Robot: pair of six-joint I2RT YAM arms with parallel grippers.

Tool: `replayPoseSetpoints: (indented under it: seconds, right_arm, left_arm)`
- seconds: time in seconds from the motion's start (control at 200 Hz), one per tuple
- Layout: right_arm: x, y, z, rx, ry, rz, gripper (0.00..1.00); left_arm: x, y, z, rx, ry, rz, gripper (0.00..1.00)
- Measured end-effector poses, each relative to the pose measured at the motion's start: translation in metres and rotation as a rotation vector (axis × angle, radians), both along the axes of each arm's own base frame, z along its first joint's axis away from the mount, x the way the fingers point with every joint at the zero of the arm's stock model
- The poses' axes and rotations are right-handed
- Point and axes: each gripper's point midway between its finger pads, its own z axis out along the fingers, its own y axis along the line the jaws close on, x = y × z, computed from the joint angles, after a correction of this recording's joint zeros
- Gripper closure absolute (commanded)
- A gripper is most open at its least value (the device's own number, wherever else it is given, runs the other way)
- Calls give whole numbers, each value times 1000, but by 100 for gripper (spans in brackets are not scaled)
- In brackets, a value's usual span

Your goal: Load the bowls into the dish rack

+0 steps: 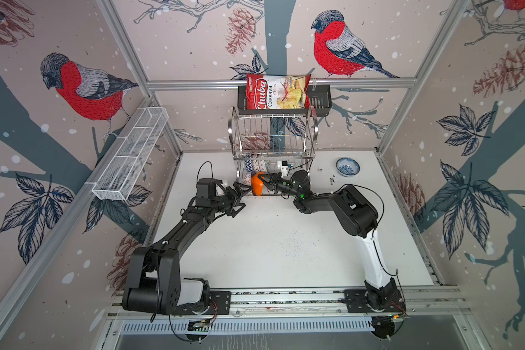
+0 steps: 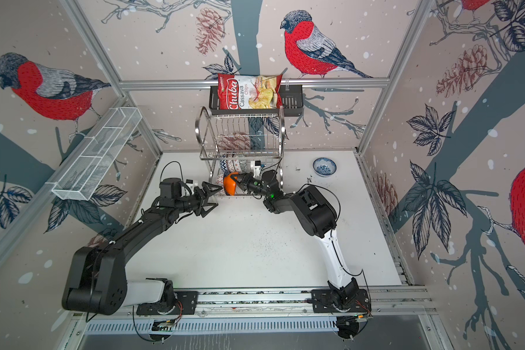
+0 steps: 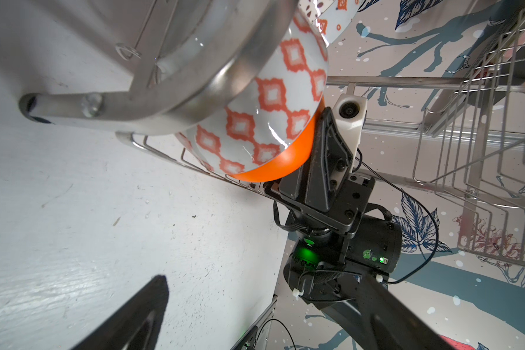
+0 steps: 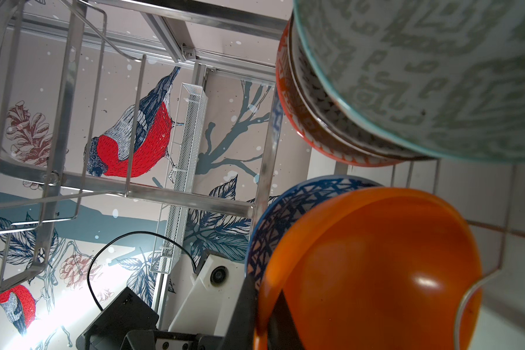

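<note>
On edge at the lower-tier front of the rack (image 1: 273, 133): orange bowl (image 1: 257, 185), pinched by right end effector (image 1: 264, 178); patterned bowls (image 1: 256, 165) at its 12 o'clock. Spread wide at its 9 o'clock: left end effector (image 1: 246, 197). On counter (image 1: 270, 242), at rack's 3 o'clock: floral bowl (image 1: 347, 166).

Papered walls (image 1: 194, 45) all round: red-breasted birds (image 1: 337, 48), pine cones, dark leaves, grey-blue branches, white flecks. Aluminium rails (image 1: 279, 82) framing the corners. Well beyond the left fingers (image 1: 242, 190), up on the side wall, a long white mesh basket (image 1: 131, 154). High above the right fingers (image 1: 265, 179), a black basket (image 1: 320, 101) on the back rail, red chips bag (image 1: 276, 91) inside. Under both, a white bench (image 1: 270, 248), scuffed, peppered with dark specks. Soft, even light throughout.
</note>
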Motion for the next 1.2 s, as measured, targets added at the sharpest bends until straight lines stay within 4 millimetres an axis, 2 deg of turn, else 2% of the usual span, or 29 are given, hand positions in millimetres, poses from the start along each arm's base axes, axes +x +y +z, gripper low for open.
replayPoseSetpoints:
  seconds: [0.51,1.201]
  right_arm:
    - [-1,2,0,-97,-56,3,99]
    - [-5,11,-3,-241,-132,8,98]
  left_arm:
    - [1,1,-5,6,14,7,3]
    - [1,2,-2,9,4,13,3]
